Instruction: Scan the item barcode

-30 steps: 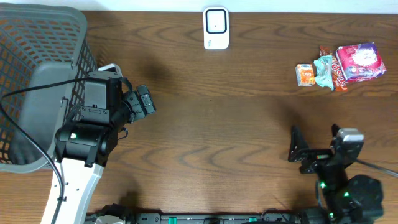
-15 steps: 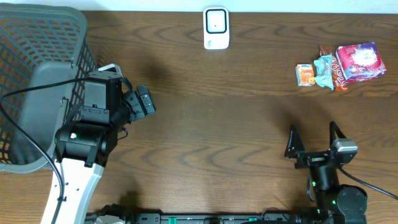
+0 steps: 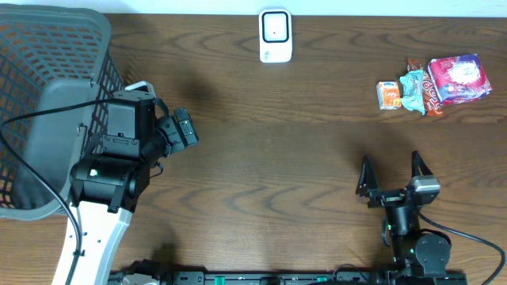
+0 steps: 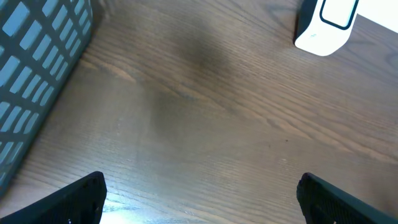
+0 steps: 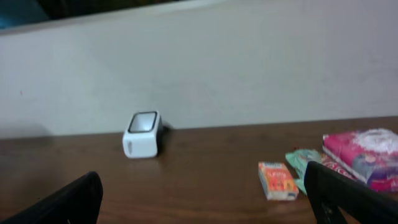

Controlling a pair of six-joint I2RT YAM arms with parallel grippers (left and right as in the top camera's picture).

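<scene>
Overhead, the snack heap (image 3: 432,85) lies on the table (image 3: 277,158) well to the right of the scanner (image 3: 276,36) and a little nearer the robot than it. On the heap's scanner side is a small orange box (image 3: 388,95), touching a crinkled teal packet (image 3: 412,87). A puffy pink packet (image 3: 458,77) sits farthest from the scanner.

The box looks the easiest pick. It is probably light, stiff card with flat faces that will not cave in under the pads. It is best pinched across its narrow width, leaving a printed face free to turn toward the scanner. The packets would likely be soft and slippery and crumple in a grip. Where any barcode sits cannot be told.

The right gripper (image 3: 390,162) hovers spread fully wide with nothing between its fingers. It is right of the scanner and nearer the robot than the heap. The left gripper (image 3: 181,129), equally wide and empty, is left of the scanner beside the basket (image 3: 79,32).

Against the frame one second back, the right gripper has shifted toward the scanner and away from the robot, and its fingers now point squarely at the far edge. The left arm, heap and scanner are unchanged.
</scene>
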